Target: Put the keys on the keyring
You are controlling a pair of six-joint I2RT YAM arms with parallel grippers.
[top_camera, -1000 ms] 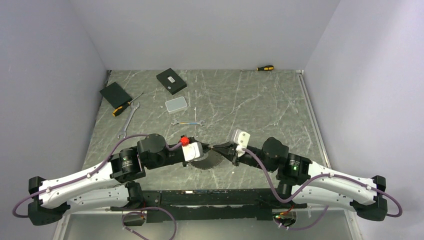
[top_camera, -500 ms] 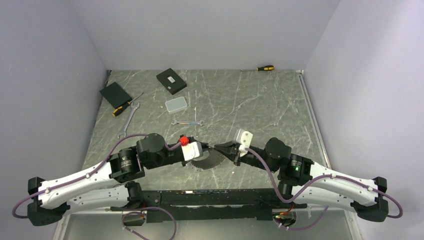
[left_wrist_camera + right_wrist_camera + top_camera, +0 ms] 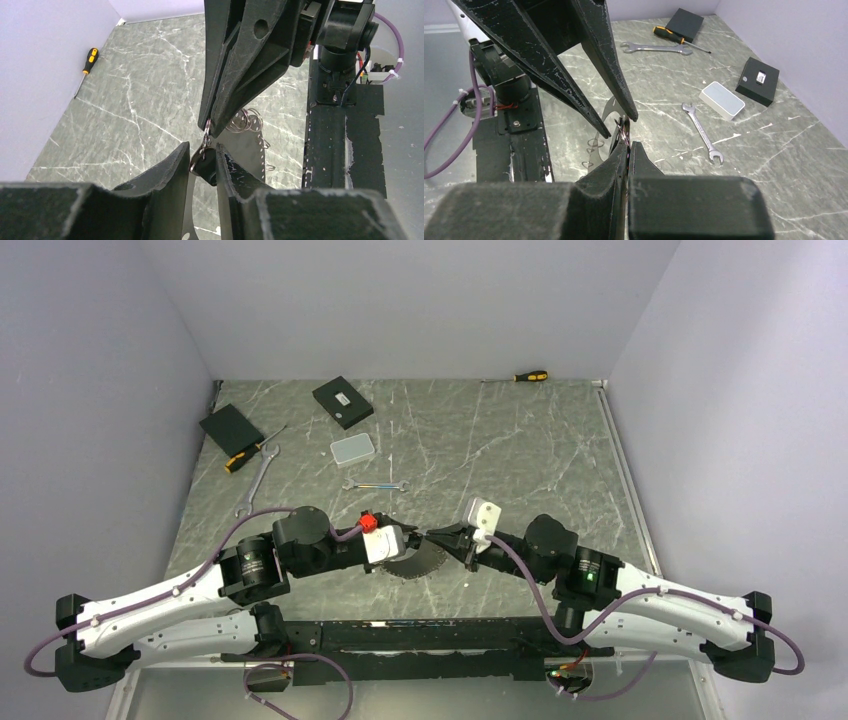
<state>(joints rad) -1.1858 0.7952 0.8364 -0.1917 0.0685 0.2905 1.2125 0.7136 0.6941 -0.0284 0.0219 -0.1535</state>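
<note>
Both grippers meet above the near middle of the table. My right gripper (image 3: 628,145) (image 3: 434,535) is shut on the thin silver keyring (image 3: 623,131) (image 3: 206,131), pinching it at its fingertips. A key with a black head (image 3: 210,167) hangs from that ring between the fingers of my left gripper (image 3: 203,147) (image 3: 418,548). The left jaws stand apart: the head rests against the right finger, with a gap to the left one. Several silver rings (image 3: 246,120) sit along the rim of a grey disk below. The key's blade is hidden.
A small wrench (image 3: 376,485) and a white box (image 3: 353,449) lie mid-table. Farther left are a long wrench (image 3: 257,480), a screwdriver (image 3: 245,455) and two black boxes (image 3: 231,428) (image 3: 342,401). Another screwdriver (image 3: 530,376) lies at the back wall.
The left jaws have opened wider around the key head. The right arm swayed slightly right and back; the grippers still meet at the same spot.
</note>
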